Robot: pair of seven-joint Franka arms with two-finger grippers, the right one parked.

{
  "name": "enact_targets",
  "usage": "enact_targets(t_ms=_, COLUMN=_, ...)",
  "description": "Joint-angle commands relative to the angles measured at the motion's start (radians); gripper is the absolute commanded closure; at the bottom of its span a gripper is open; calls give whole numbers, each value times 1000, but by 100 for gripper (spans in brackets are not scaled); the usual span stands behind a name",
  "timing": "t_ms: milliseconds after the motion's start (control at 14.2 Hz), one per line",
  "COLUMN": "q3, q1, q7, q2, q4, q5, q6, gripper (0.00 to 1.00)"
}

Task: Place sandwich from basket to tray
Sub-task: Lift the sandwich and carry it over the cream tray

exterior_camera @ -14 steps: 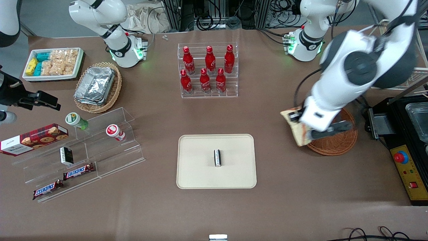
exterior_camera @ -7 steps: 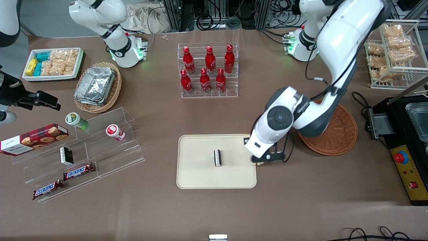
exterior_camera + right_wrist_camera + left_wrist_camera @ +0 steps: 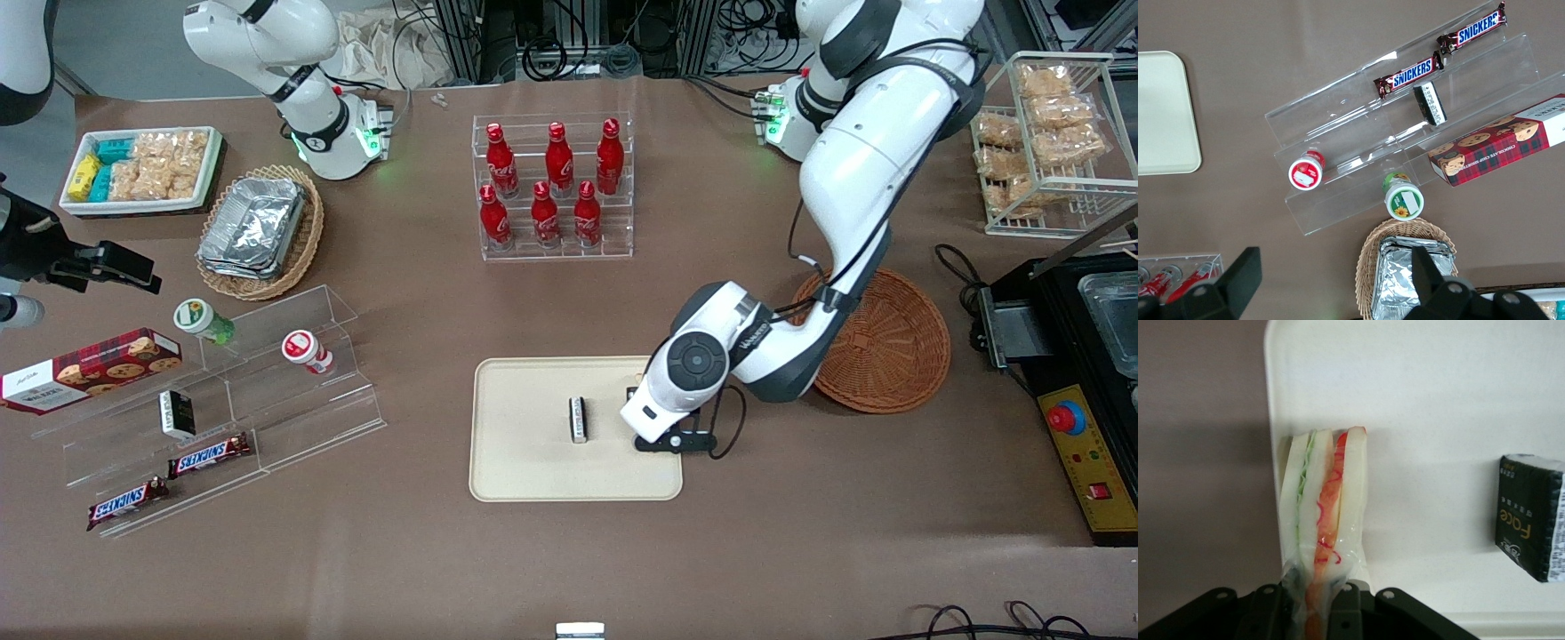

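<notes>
The sandwich, a plastic-wrapped wedge of white bread with red and green filling, is pinched at its wide end by my left gripper, which is shut on it. It hangs over the beige tray, close to the tray's rim. In the front view the gripper is low over the tray at the edge nearest the working arm, and the wrist hides the sandwich. The reddish-brown basket stands beside the tray toward the working arm's end, with nothing in it.
A small dark packet lies on the middle of the tray. A rack of red bottles stands farther from the camera. A clear shelf with snacks and a tan basket of foil containers sit toward the parked arm's end.
My gripper has carried the sandwich from the basket across to the tray and come down over the tray's edge. The basket is left empty.
</notes>
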Motion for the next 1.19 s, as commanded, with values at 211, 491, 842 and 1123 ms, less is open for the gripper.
enact_targets(t_ms=211, q3=12, q1=-21, q7=2, q2=34, q4=44, q5=78, q6=-14, gripper=3)
enact_targets(t_ms=491, q3=10, q1=-18, q7=-8, q2=22, q4=47, q5=77, q6=-17, gripper=0)
enact_targets(t_ms=842, q3=9, q1=-9, q7=-47, q2=-101, q4=53, q5=74, q6=-102, gripper=0)
enact_targets(t_ms=1123, q3=6, q1=98, q7=-23, q2=-315, q4=-28, q5=-43, q6=-235, gripper=0)
